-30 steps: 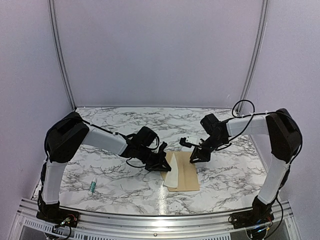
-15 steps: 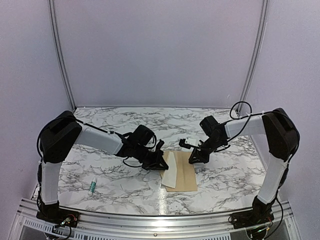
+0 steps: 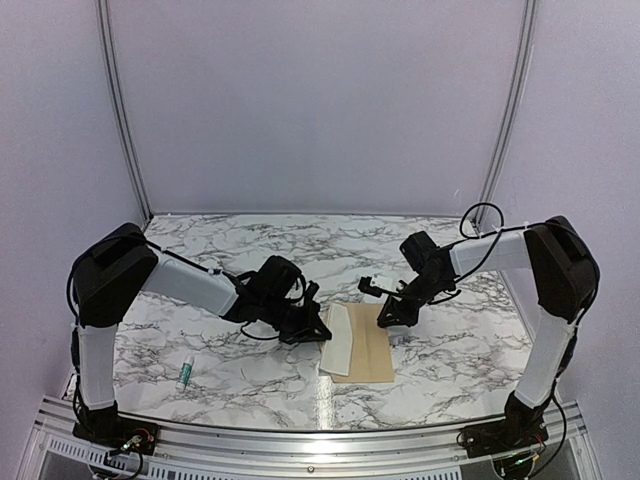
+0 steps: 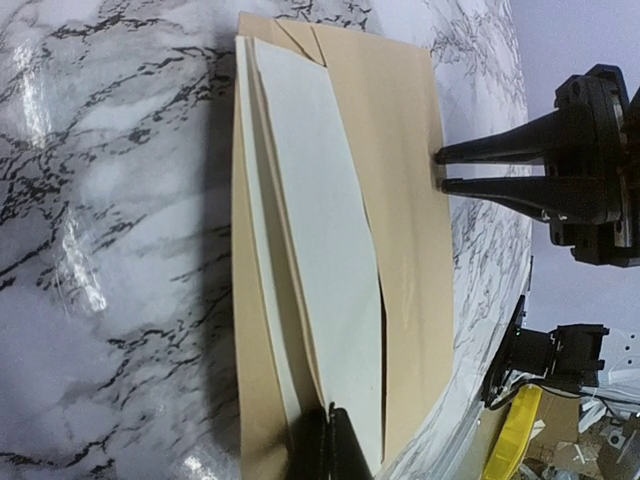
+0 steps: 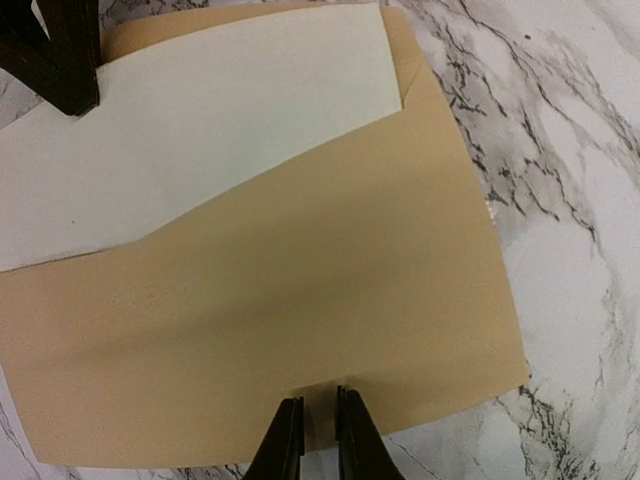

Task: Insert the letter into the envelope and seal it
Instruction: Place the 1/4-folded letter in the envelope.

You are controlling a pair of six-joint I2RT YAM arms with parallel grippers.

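Observation:
The tan envelope [image 3: 368,347] lies flat on the marble table, also seen from both wrists [image 4: 400,190] [image 5: 300,300]. The cream letter [image 3: 337,338] [image 4: 320,230] [image 5: 200,130] lies partly inside it, its left part sticking out of the opening. My left gripper [image 3: 318,331] [image 4: 334,440] is shut on the letter's outer edge. My right gripper [image 3: 386,320] [image 5: 318,412] rests on the envelope's opposite edge. Its jaws are narrowly apart and pinch a small raised ridge of the envelope. In the left wrist view the right gripper [image 4: 440,170] touches the envelope's far edge.
A small white and green tube [image 3: 185,372] lies on the table at the near left. The metal rail [image 3: 320,440] runs along the near edge. White booth walls enclose the back and sides.
The right jaws have narrowed onto the envelope's edge. The left arm has shifted slightly, and the letter lies flatter and further over the envelope.

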